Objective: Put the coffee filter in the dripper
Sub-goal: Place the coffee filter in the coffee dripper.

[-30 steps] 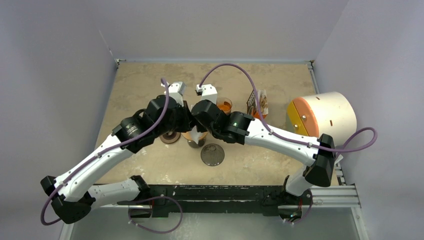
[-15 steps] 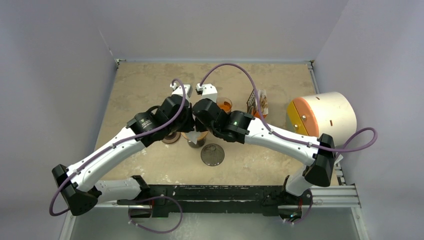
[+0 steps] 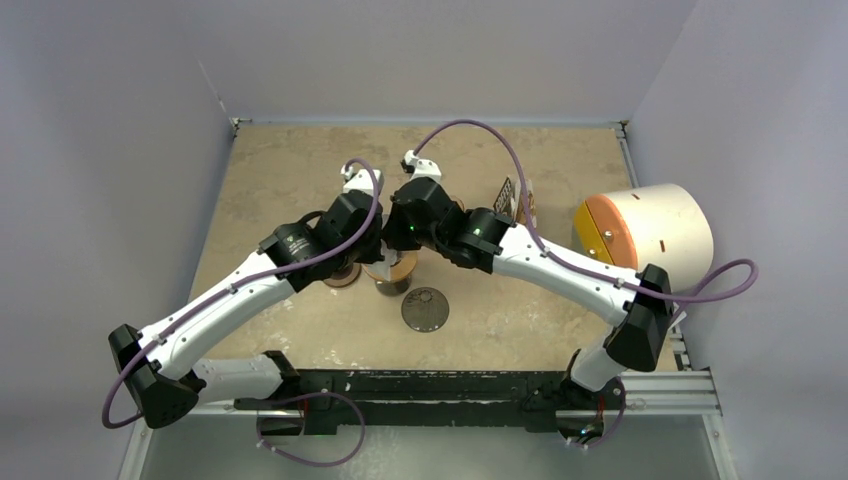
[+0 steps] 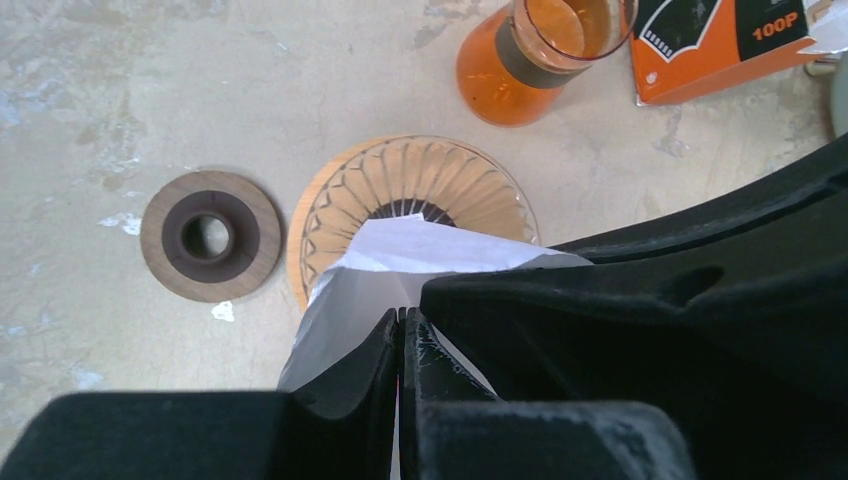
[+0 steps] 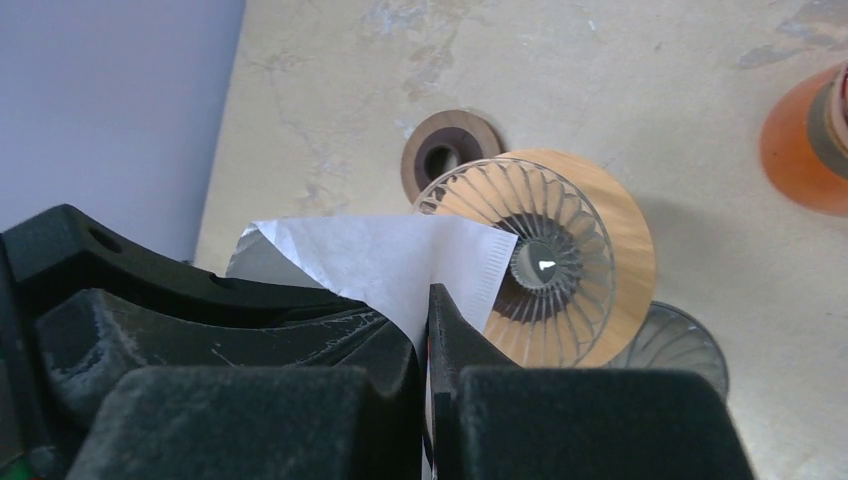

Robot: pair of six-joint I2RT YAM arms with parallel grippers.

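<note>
Nearest the near edge of the table [image 3: 280, 170] lies a grey round disc [image 3: 425, 309]. Just beyond it, about mid-table, stands the dripper [image 4: 400, 180], a ribbed glass cone on a wooden collar, with a dark wooden ring [image 4: 210, 235] just beside it on the left.

Over the dripper hangs the white paper filter [image 4: 400, 255], pinched from two sides. The left gripper [image 4: 400, 320] is closed tight on one edge and the right gripper [image 5: 425, 300] is closed tight on the other. The paper looks part-folded and not seated in the cone.

Farther back, toward the far right, stand an orange carafe [image 4: 520, 70] and a filter box [image 4: 720, 40].

The step in hand appears to be bringing the filter over the cone. The next move likely calls for both arms to lower together, tip toward the centre hole, before either lets go.
</note>
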